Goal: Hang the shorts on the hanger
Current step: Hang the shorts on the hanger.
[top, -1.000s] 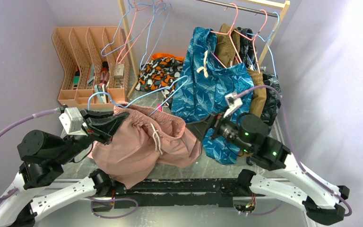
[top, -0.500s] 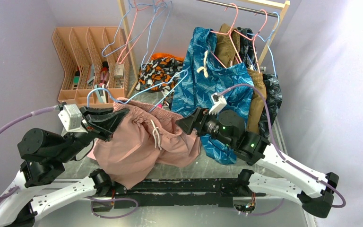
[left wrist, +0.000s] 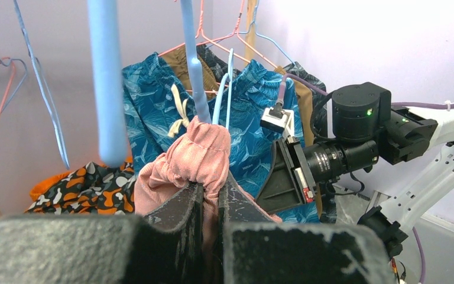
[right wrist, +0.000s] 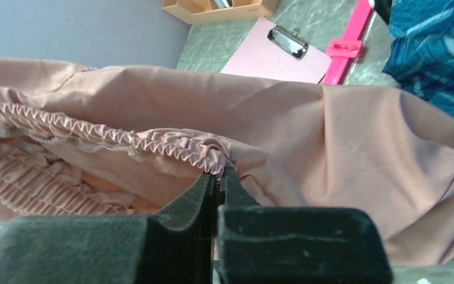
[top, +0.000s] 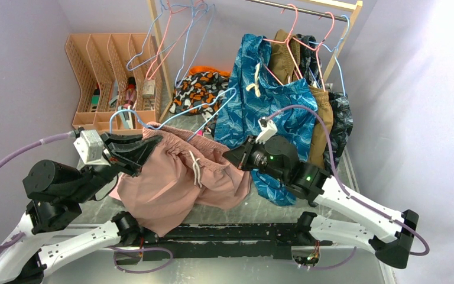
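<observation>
The dusty-pink shorts [top: 177, 177] hang bunched between both arms above the table. My left gripper [top: 146, 146] is shut on the left end of their waistband, and in the left wrist view pink fabric [left wrist: 198, 154] bulges out between its jaws [left wrist: 211, 192]. The light-blue wire hanger [top: 196, 107] runs along the top of the shorts, and its wire [left wrist: 194, 65] rises out of that pinched bunch. My right gripper [top: 232, 157] is shut on the right end of the gathered elastic waistband [right wrist: 171, 145], with the fingertips [right wrist: 219, 176] pressed together on the fabric.
A blue patterned garment [top: 260, 112] hangs on the rack right behind the right gripper, among other clothes on pink hangers. A peach file organizer [top: 103, 77] stands back left. An orange-black garment [top: 198, 89] lies at the back. A pink clipboard [right wrist: 272, 56] lies under the shorts.
My right gripper moved left from beside the blue garment to the shorts' right waistband end and went from open to shut on it. The left gripper kept its grip and place.
</observation>
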Action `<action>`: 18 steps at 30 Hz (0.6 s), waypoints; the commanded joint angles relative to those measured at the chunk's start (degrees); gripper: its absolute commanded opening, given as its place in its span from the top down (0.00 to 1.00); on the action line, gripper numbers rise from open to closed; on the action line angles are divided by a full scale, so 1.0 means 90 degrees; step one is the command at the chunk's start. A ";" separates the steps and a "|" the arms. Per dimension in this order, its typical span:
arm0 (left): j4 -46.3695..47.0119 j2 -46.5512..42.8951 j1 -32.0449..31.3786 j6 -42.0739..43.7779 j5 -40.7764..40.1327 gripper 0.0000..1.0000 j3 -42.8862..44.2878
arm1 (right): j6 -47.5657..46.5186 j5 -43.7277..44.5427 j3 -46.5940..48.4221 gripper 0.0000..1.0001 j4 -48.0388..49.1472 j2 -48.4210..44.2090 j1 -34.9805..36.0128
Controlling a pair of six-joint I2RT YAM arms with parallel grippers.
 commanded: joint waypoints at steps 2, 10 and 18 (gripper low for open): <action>0.0368 0.0041 -0.0012 0.0038 0.0067 0.93 0.0273 | -0.0226 0.0481 0.0490 1.00 -0.0567 -0.0085 -0.0012; -0.1012 0.0233 -0.0013 -0.0130 0.1469 0.93 0.0947 | -0.1226 0.1837 0.2343 1.00 -0.2871 0.0283 -0.0012; -0.1385 0.0325 -0.0012 -0.0346 0.2423 0.93 0.0742 | -0.1284 0.2083 0.2780 1.00 -0.3642 0.0376 -0.0011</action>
